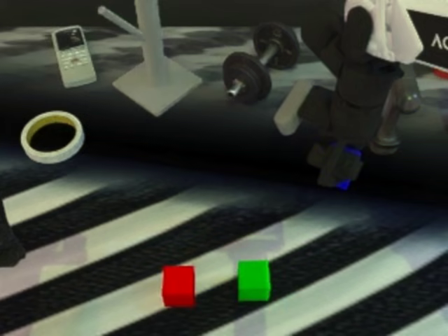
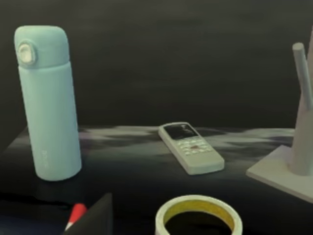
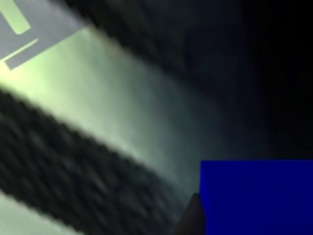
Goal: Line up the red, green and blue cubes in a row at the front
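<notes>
From above, I saw my right gripper (image 1: 339,166) over the right half of the table, above the dark band behind the striped part. Its fingers were closed on the blue cube (image 1: 344,183), and only bits of blue peeked out between them. In the right wrist view the blue cube (image 3: 257,196) filled one corner, with a dark finger (image 3: 191,218) touching its side.

The red cube (image 1: 178,285) and the green cube (image 1: 253,280) sat at the front on the stripes, side by side with a small gap, red to the left. To the right of the green cube the front edge had lots of open room. So I counted three cubes: two down, one held.

At the back I counted one dumbbell (image 1: 260,61), one white stand (image 1: 155,73), one remote (image 1: 73,56) and one tape ring (image 1: 52,136) near the left edge. The ring had nothing inside it.

My left arm (image 1: 8,245) was parked at the left edge, and I could not tell how its fingers stood. Its wrist view showed one pale blue bottle (image 2: 48,103) standing up with its lid shut, the remote (image 2: 191,148), the tape ring (image 2: 198,215) and part of the stand (image 2: 293,161).
</notes>
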Available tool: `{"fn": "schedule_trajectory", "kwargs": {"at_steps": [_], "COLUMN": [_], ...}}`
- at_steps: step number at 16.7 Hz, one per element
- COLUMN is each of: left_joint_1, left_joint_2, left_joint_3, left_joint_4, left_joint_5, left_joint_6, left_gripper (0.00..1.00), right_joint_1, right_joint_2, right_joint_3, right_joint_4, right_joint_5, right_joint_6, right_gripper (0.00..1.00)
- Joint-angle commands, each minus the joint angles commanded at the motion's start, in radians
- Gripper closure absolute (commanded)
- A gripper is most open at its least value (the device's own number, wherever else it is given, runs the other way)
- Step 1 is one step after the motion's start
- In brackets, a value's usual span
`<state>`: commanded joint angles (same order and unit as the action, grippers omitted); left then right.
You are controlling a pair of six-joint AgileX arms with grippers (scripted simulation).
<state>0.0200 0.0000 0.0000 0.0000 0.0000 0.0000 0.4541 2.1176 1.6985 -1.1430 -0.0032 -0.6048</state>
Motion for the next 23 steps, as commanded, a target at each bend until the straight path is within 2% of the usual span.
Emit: {"fn": "schedule_trajectory", "kwargs": {"at_steps": [4,13,19,23], "left_joint_1": [0.0,0.0,0.0,0.0], "left_joint_2": [0.0,0.0,0.0,0.0], "left_joint_3": [0.0,0.0,0.0,0.0], "left_joint_4": [0.0,0.0,0.0,0.0], "left_joint_5": [0.0,0.0,0.0,0.0], "left_joint_6": [0.0,0.0,0.0,0.0], "left_gripper": [0.0,0.0,0.0,0.0], "right_joint_1": [0.028,0.296,0.304,0.305], "right_joint_2": [-0.033,-0.334,-0.34,-0.308], "right_joint_3": [-0.041,-0.388,-0.399,-0.468], "right_joint_4": [0.008,0.046,0.049,0.152], "right_joint_5": [-0.001,-0.004,-0.004,-0.004], "right_joint_6": [-0.02,-0.185,-0.189,-0.189], "right_gripper": [1.0,1.0,1.0,1.0]}}
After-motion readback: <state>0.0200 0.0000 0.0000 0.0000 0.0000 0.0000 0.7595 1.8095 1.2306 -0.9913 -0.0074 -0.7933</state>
